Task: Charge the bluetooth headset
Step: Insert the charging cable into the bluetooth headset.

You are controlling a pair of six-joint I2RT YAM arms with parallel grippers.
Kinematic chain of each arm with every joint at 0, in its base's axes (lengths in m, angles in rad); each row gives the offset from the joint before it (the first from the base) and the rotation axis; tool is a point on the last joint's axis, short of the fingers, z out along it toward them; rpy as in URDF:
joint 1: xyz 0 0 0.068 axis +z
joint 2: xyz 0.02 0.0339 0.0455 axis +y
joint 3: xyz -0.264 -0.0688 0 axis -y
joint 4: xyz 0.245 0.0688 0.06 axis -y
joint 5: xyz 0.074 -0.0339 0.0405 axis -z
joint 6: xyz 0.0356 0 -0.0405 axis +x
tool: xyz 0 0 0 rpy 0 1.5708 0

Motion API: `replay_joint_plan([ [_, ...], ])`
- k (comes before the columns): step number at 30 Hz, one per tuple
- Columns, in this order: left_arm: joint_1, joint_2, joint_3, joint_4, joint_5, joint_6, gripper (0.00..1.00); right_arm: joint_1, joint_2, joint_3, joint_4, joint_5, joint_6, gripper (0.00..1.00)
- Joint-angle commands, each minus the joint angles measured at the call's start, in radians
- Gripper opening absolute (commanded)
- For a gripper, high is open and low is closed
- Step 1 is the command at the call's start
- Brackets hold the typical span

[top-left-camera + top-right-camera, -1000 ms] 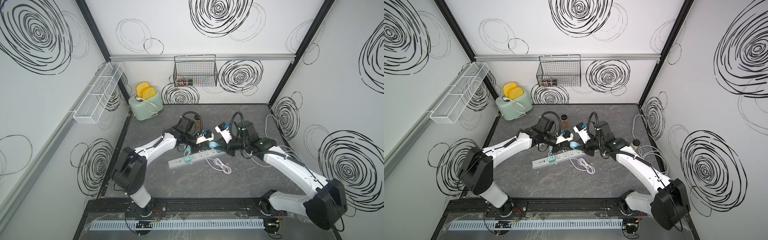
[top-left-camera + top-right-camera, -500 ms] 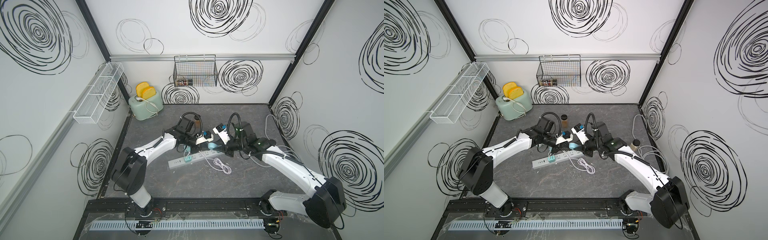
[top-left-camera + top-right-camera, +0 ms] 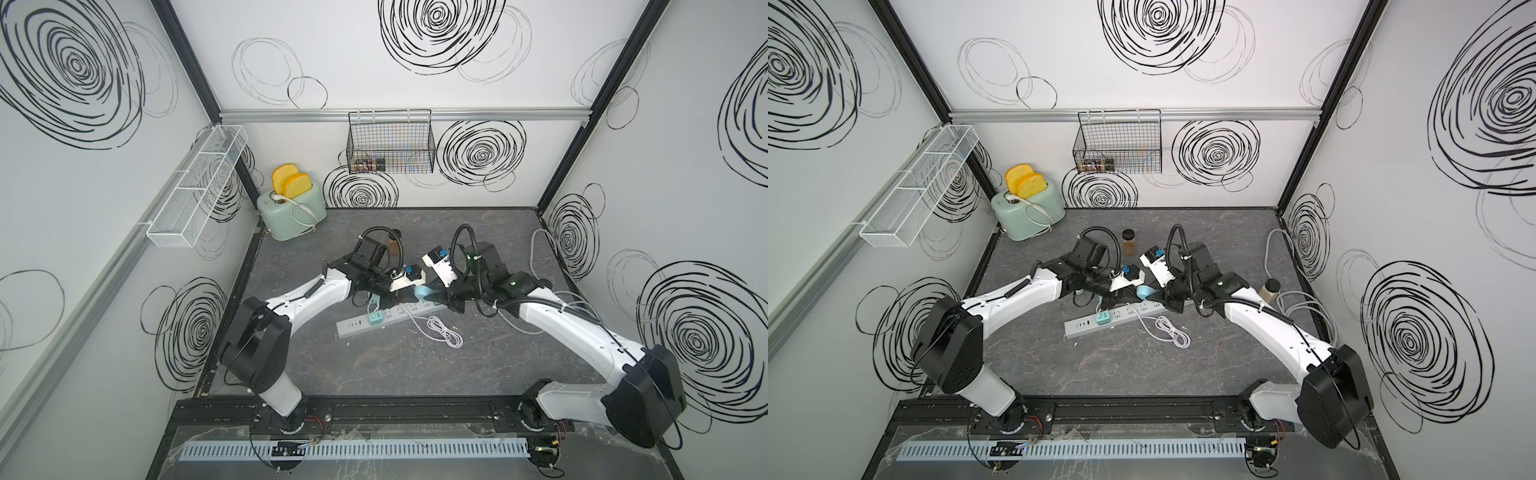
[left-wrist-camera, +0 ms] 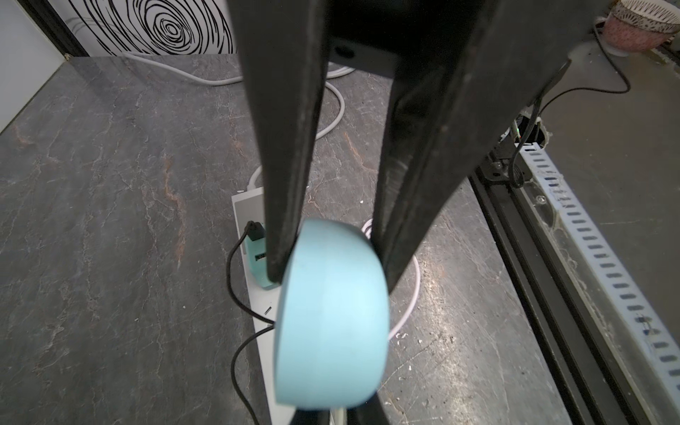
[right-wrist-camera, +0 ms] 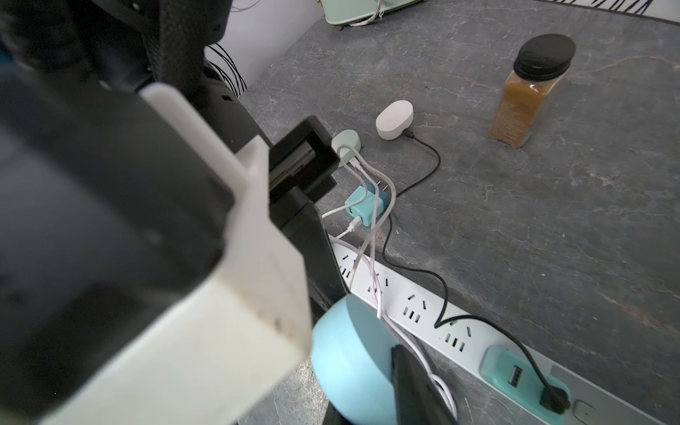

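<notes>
The bluetooth headset's light blue oval case (image 3: 424, 292) (image 3: 1144, 292) hangs above the white power strip (image 3: 386, 320) at mid-table. My right gripper (image 3: 431, 293) (image 4: 333, 279) is shut on it, one black finger on each flat side. In the right wrist view one finger (image 5: 415, 382) lies on the case (image 5: 353, 368). My left gripper (image 3: 400, 296) (image 4: 336, 417) is shut right at the case's edge, and a pale bit shows between its tips. It looks like the end of the white cable (image 3: 444, 334), which coils beside the strip.
A teal adapter (image 5: 515, 379) with a black cable sits in the strip, feeding a white case (image 5: 393, 119). A loose teal adapter (image 5: 366, 206) and a green puck (image 5: 346, 147) lie behind. A spice jar (image 3: 1128, 241), a toaster (image 3: 291, 208) and a bottle (image 3: 1271, 289) stand around.
My right gripper has carried the blue case leftward, up to the left gripper's tips. The left arm has stayed put.
</notes>
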Motion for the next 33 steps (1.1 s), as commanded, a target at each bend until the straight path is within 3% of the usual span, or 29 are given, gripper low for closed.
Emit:
replay_joint_plan([
  [1, -0.018, -0.032, 0.040, 0.071, 0.101, 0.012, 0.00, 0.010, 0.007, -0.002, -0.048, -0.001, -0.032, 0.10],
  [12, 0.001, -0.137, -0.042, 0.209, 0.172, -0.022, 0.00, 0.036, 0.040, -0.028, -0.066, 0.007, -0.019, 0.09],
  [16, 0.022, -0.146, -0.042, 0.233, 0.206, -0.039, 0.00, 0.035, 0.039, -0.058, -0.038, 0.026, 0.045, 0.08],
  [22, 0.034, -0.145, -0.036, 0.257, 0.242, -0.042, 0.11, 0.035, 0.045, -0.076, -0.013, 0.029, 0.103, 0.08],
  [33, 0.039, -0.155, -0.044, 0.326, 0.263, -0.081, 0.08, 0.030, 0.036, -0.108, 0.015, -0.018, 0.159, 0.06],
])
